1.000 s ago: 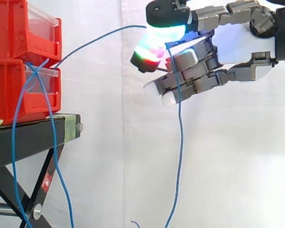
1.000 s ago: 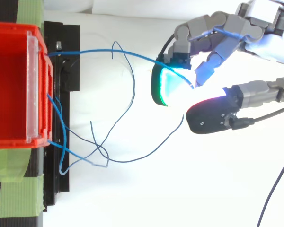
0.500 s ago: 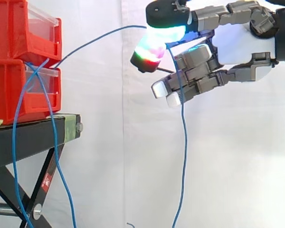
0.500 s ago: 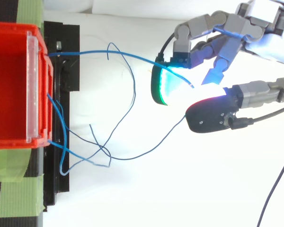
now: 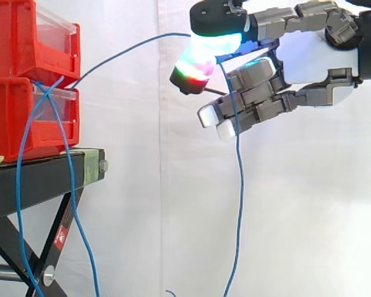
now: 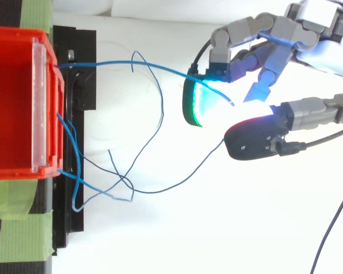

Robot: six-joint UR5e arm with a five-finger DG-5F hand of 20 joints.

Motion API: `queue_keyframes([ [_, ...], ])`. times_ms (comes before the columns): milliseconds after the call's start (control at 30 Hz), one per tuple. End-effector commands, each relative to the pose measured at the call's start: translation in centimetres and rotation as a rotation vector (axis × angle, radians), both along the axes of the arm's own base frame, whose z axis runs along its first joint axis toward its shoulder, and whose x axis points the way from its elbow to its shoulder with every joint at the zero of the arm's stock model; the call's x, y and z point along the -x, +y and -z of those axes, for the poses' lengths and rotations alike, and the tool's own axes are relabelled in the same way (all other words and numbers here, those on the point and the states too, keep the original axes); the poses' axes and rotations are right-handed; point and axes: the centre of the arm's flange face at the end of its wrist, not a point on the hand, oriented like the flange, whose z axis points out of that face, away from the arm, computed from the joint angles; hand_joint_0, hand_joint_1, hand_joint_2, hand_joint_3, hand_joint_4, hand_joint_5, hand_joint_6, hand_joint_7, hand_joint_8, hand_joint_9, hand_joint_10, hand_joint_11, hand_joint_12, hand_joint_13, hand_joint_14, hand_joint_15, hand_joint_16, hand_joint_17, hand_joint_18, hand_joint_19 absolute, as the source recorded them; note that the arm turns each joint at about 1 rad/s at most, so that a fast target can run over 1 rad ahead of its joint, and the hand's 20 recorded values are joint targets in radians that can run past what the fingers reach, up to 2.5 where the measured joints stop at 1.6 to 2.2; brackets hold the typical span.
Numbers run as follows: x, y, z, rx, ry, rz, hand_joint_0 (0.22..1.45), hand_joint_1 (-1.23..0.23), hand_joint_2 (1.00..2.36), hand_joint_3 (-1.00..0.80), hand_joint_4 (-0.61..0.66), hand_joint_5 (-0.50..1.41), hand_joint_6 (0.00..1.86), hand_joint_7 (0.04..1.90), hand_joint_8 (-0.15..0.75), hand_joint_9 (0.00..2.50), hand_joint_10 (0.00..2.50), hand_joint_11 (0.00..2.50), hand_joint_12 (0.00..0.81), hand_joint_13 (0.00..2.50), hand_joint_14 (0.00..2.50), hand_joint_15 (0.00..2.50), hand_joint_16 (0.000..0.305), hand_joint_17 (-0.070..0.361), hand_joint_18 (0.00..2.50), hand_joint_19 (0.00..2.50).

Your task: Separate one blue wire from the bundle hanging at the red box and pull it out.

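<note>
My hand [image 5: 309, 59] hovers to the right of the stacked red bins [image 5: 12, 117], level with the upper bin. Its glowing thumb and one fingertip pinch a blue wire [image 5: 240, 185]. From a bin's front this wire [image 6: 103, 61] rises in a shallow arc to the pinch, then hangs straight down below the hand [image 6: 331, 57]. The other fingers are half curled beside the hanging part. The rest of the blue wires [image 6: 123, 182] droop from the lower bin's front and cross each other in front of the stand.
The red bins [image 6: 11, 103] rest on a black stand [image 5: 37, 179] with green tape [image 6: 17, 234] on its top. A white curtain hangs behind everything. There is free room below and to the right of the hand.
The lower fingers have curled slightly toward the hanging wire, and its free end has swung a little to the right. The pinch and the arm have stayed where they were.
</note>
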Motion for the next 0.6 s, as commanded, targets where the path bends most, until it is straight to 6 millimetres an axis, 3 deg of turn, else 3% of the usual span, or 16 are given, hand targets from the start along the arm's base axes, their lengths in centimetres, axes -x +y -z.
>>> queue_keyframes([
  [0,0.02,0.00,-0.06,0.000,-0.001,0.000,0.61,-0.74,1.00,0.29,-0.11,-0.09,0.86,1.30,0.347,1.40,0.01,1.59,0.447,0.82,0.02,0.80,0.062,0.139,0.64,0.56],
  [567,-0.01,0.00,0.02,0.000,0.000,0.000,0.61,-0.75,1.01,0.29,-0.13,-0.08,0.85,1.31,0.351,1.41,0.01,1.59,0.450,0.85,0.02,0.82,0.062,0.139,0.66,0.56],
])
